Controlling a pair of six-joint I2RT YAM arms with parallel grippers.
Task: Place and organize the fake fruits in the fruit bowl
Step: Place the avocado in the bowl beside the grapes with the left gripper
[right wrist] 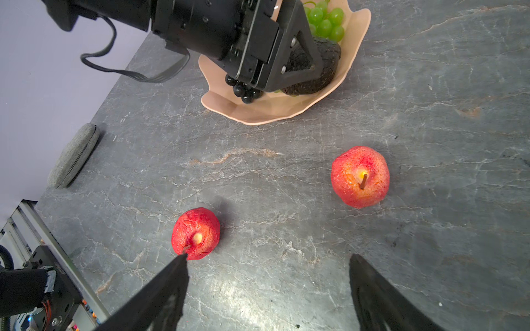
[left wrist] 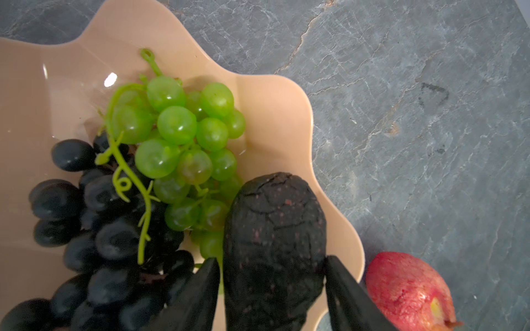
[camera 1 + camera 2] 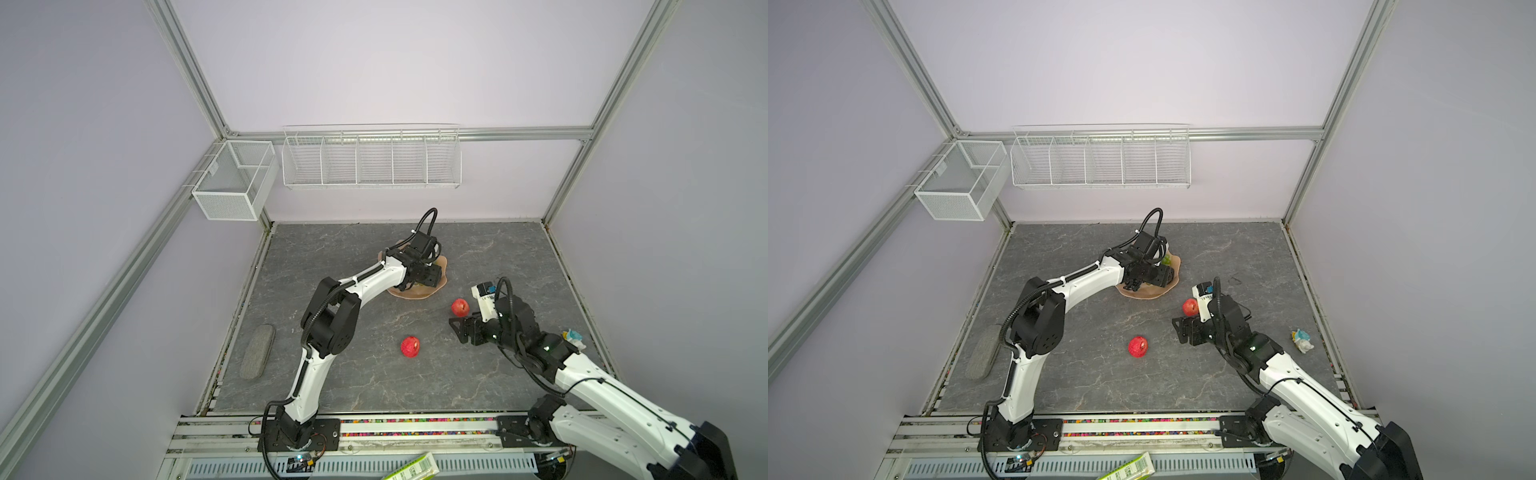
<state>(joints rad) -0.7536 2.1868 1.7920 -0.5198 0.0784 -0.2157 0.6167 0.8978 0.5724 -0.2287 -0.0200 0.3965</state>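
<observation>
Left wrist view: left gripper [image 2: 271,258] straddles avocado [image 2: 275,217] in bowl [image 2: 275,94], jaws slightly parted; right gripper [image 1: 268,255] gapes empty.

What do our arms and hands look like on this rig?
The left arm and right arm have white link shells, black joint housings and black ribbed cable conduit. The left hand and right hand are black, each with two tapered triangular fingers. Green lights glow on the right arm's joints.

Top views high overhead; wrist views low, sharing bowl [image 2: 275,94]
</observation>
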